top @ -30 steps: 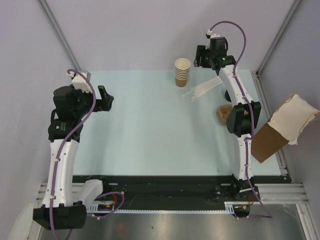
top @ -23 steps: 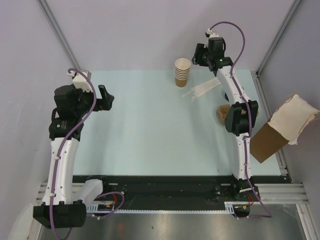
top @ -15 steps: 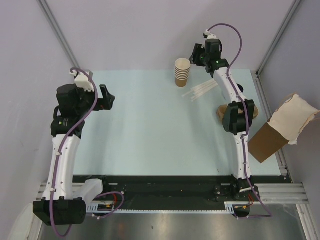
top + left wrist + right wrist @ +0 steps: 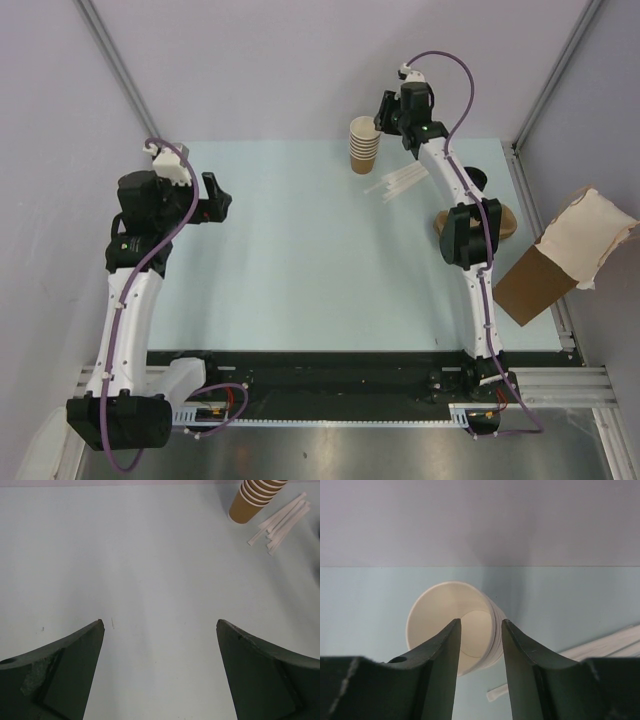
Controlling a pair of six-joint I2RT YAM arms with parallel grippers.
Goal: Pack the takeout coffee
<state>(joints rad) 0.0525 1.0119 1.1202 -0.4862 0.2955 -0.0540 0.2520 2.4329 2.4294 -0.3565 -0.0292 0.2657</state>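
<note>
A black round lid (image 4: 474, 180) shows partly behind my right arm at the table's far right; it looks like the takeout coffee, and its cup body is hidden. My right gripper (image 4: 384, 117) hovers at the rim of the stack of lidless tan paper cups (image 4: 365, 146). In the right wrist view the gripper (image 4: 481, 623) is open with a narrow gap, and the stack's white top cup (image 4: 440, 617) shows between and beyond the fingers, not gripped. My left gripper (image 4: 215, 195) is wide open and empty above the left of the table, as the left wrist view (image 4: 160, 624) shows.
White paper-wrapped sticks (image 4: 405, 182) lie right of the cup stack and also show in the left wrist view (image 4: 280, 522). A brown moulded-pulp tray (image 4: 508, 222) sits mostly behind my right arm. A cardboard box with crumpled paper (image 4: 560, 260) stands on the table at its right edge.
My right gripper has swung left from right of the cup stack to its rim. My left gripper has stayed nearly in place, still open.
</note>
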